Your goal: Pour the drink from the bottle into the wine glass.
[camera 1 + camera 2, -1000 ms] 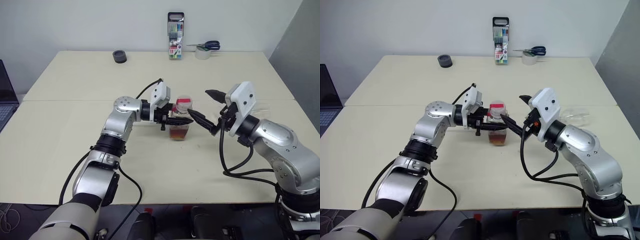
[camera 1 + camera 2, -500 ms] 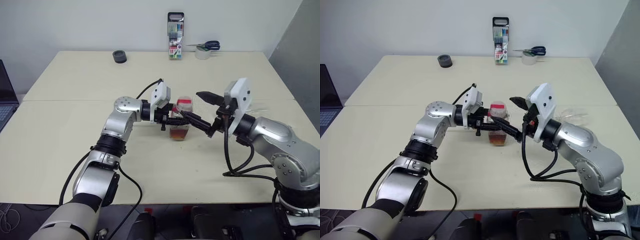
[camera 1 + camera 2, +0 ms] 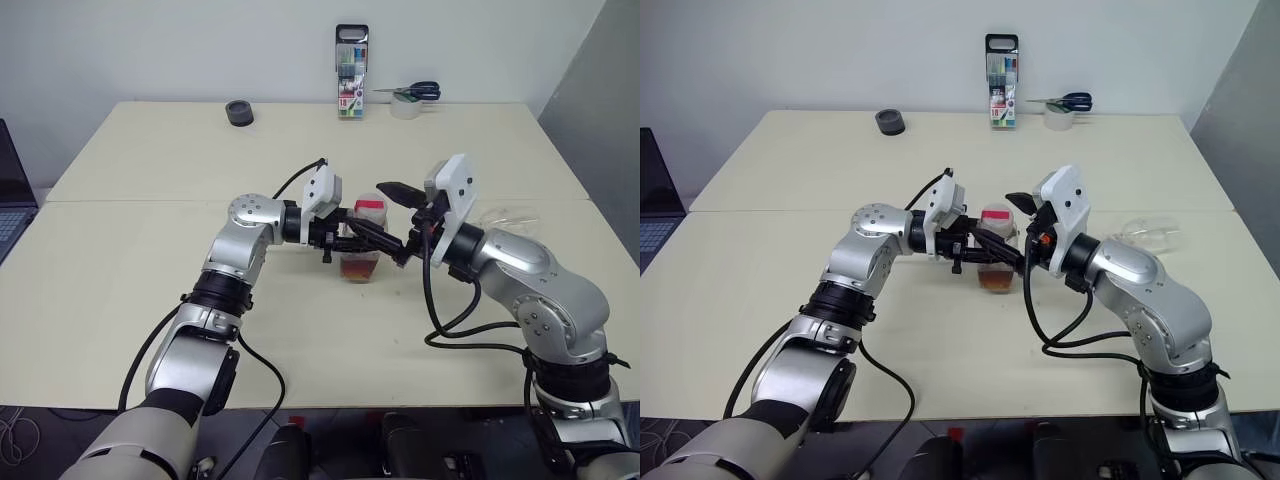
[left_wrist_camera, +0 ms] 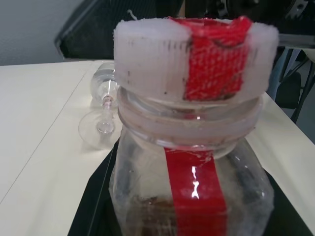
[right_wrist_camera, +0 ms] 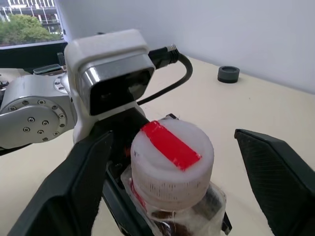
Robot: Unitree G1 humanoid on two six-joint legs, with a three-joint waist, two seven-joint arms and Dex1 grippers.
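Note:
The bottle [image 3: 361, 243] stands upright on the table, clear plastic with a red strip and a white-and-red cap [image 5: 172, 164]. A little amber drink [image 3: 358, 268] lies at its bottom. My left gripper [image 3: 349, 243] reaches in from the left and is shut on the bottle's body below the neck. My right gripper [image 3: 387, 213] comes from the right and is open, one finger on each side of the cap with a gap on both sides [image 5: 173, 138]. The wine glass [image 3: 505, 213] lies on its side on the table to the right, behind my right arm, also seen as the wine glass [image 4: 101, 105].
At the table's far edge stand a tall marker-pen case [image 3: 351, 73], a tape roll with scissors on it [image 3: 407, 100] and a small black roll [image 3: 239, 112]. A laptop [image 3: 8, 205] shows at the left edge. A seam [image 3: 130, 201] runs across between the two tabletops.
My right gripper has swung left toward the bottle and now straddles its cap, its fingers a little closer together. The left gripper and the bottle have not moved.

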